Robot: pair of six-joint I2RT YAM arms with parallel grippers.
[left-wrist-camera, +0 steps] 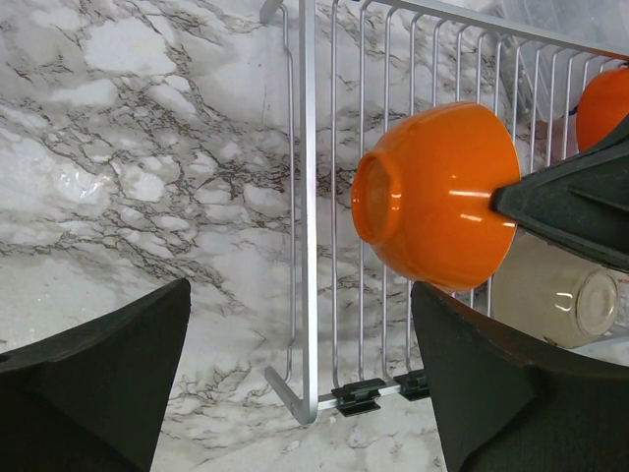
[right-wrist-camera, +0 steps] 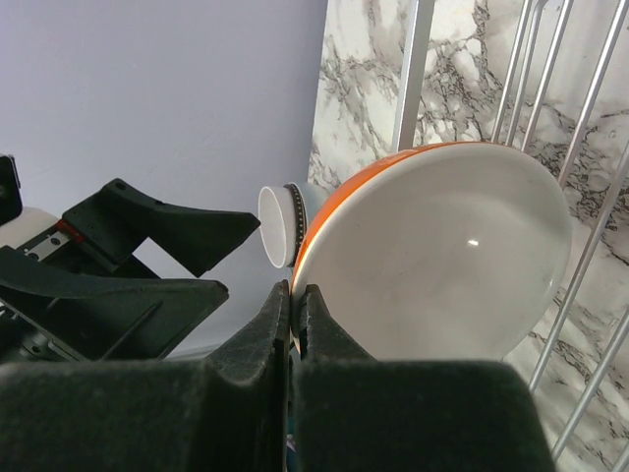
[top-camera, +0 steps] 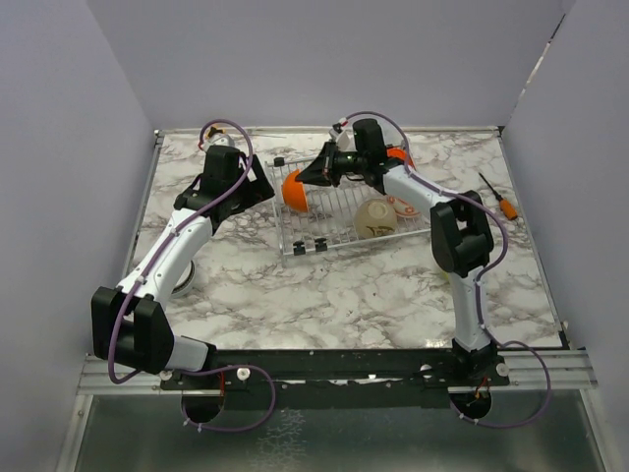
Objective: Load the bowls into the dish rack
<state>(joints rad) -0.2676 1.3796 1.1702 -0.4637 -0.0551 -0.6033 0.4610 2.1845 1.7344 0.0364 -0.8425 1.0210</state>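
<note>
My right gripper (top-camera: pixel 314 177) is shut on the rim of an orange bowl (top-camera: pixel 294 191) with a white inside (right-wrist-camera: pixel 432 265), and holds it on its side over the left end of the silver wire dish rack (top-camera: pixel 329 218). In the right wrist view the jaws (right-wrist-camera: pixel 295 295) pinch the rim. A beige bowl (top-camera: pixel 374 218) and a white bowl with red pattern (top-camera: pixel 405 208) lie in the rack. Another orange bowl (top-camera: pixel 399 154) shows behind the right arm. My left gripper (top-camera: pixel 263 184) is open and empty, just left of the rack and the held bowl (left-wrist-camera: pixel 437 197).
An orange-handled screwdriver (top-camera: pixel 503 202) lies on the marble table at the right. A pale bowl (top-camera: pixel 185 279) sits partly under the left arm. Grey walls close in the back and both sides. The rack's left rail (left-wrist-camera: pixel 308 197) shows beyond my left fingers in the left wrist view.
</note>
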